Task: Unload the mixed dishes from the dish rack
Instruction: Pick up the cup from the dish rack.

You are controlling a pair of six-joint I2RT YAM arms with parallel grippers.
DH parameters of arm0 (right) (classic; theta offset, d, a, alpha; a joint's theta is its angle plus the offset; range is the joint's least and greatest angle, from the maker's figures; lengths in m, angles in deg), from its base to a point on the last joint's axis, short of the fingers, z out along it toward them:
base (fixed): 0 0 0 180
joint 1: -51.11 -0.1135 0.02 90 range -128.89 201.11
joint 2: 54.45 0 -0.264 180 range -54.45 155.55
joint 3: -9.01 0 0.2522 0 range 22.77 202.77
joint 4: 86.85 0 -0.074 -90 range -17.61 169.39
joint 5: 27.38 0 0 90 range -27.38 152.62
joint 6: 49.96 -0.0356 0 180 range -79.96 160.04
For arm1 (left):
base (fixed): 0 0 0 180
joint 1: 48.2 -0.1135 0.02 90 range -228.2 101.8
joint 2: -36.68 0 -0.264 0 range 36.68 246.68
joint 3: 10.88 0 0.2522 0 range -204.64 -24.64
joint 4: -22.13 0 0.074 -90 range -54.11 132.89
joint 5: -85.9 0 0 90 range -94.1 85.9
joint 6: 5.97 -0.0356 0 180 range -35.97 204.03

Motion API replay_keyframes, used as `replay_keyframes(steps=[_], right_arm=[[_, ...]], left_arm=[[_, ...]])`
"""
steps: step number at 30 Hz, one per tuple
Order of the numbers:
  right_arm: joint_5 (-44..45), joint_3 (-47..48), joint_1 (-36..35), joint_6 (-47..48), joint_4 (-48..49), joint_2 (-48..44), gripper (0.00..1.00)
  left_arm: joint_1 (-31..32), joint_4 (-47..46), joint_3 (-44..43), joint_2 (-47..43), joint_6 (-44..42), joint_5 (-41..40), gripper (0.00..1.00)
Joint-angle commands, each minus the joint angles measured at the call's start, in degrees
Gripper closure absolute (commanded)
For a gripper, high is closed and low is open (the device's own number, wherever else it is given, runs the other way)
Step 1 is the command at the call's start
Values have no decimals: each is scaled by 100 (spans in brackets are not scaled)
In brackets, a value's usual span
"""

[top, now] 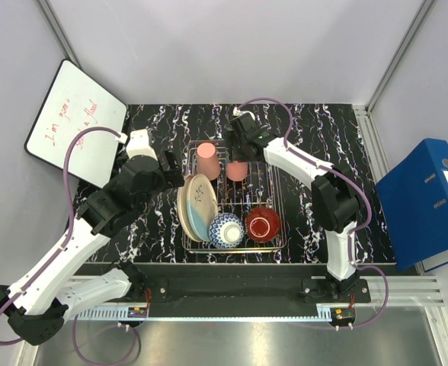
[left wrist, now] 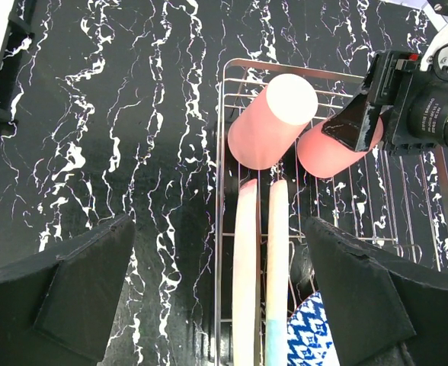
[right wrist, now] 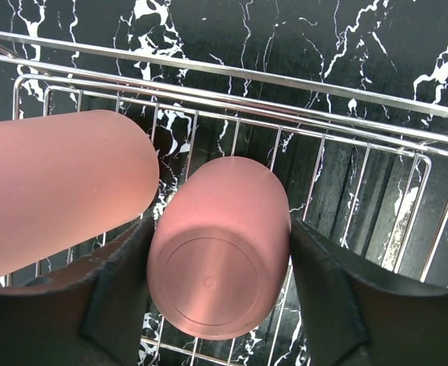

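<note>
Collision is looming: your right jaws (right wrist: 219,226) are pinching the upturned salmon-pink tumbler (right wrist: 216,267), its pink twin (right wrist: 56,183) crowding just left of them; left jaws (left wrist: 218,223) are gaping wide.

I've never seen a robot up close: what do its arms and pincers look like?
The left arm and right arm have white shells with black joints, each trailing a purple cable. The left gripper and right gripper carry blunt black wedge-shaped fingers.
</note>
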Motion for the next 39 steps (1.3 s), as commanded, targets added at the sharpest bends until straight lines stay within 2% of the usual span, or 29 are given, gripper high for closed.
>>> replay_keyframes(steps=[1,2,4,5,6,11,13,14,15,17,18,20,21,22,24,25,26,28,29,31,34,39], right_arm=[[-38,188,-33,2,190,-78,40],[-38,119,-33,-16,199,-113,57],[14,65,-33,-68,225,-236,80],[58,30,-33,-77,225,-280,97],[102,21,-33,-86,173,-402,100],[-2,-127,-33,-227,164,-1350,100],[-160,-329,-24,-332,374,-2123,100],[-213,-731,-24,-393,566,-2431,100],[-309,-996,63,-490,1090,-3025,100],[-1142,-1766,317,-981,1611,-3574,100],[-1833,-2015,693,-1226,2136,-4029,100],[-2714,-2891,1195,-2227,2849,-4392,100],[-3423,-3201,1598,-2622,3941,-4672,100],[-3700,-3665,1715,-3322,4413,-4753,100],[-4306,-3959,1882,-4107,5539,-4798,100],[-4431,-4204,1883,-4347,5908,-4780,100],[-4520,-4319,1883,-4566,6625,-4746,100],[-4713,-4478,1883,-4999,7079,-4658,100],[-4757,-4496,1883,-5017,7116,-4622,100],[-4793,-4593,1883,-5087,7343,-4613,100],[-4898,-4611,1883,-5236,7581,-4596,100],[-4995,-4444,1874,-5228,7573,-4579,100]], left_arm=[[-13,-234,18,-53,64,72,1],[-13,-243,18,-44,64,72,1],[-4,-234,18,-53,64,63,1],[-13,-243,9,-53,46,46,1],[-13,-243,0,-44,46,46,1],[-13,-304,-158,44,81,28,1],[-13,-462,-289,96,64,124,1],[-13,-567,-333,79,81,290,1],[-13,-864,-351,44,81,396,1],[-21,-1374,-159,-271,90,851,1],[-48,-2255,7,-438,81,1159,1],[-188,-3174,588,-789,273,2143,1],[-302,-3787,667,-773,396,2538,1],[-564,-3985,677,-704,694,3429,1],[-829,-4591,703,-405,1125,4155,1],[-1100,-4976,930,-335,1588,4925,1],[-1224,-6050,1097,-212,1897,5289,1],[-1463,-7364,1544,-45,2852,6035,1],[-1489,-8093,1530,217,3067,6188,1],[-1481,-8319,1267,561,3333,6627,1],[-1472,-8872,1327,922,3676,6848,1],[-1410,-9040,1371,1257,3781,7015,1]])
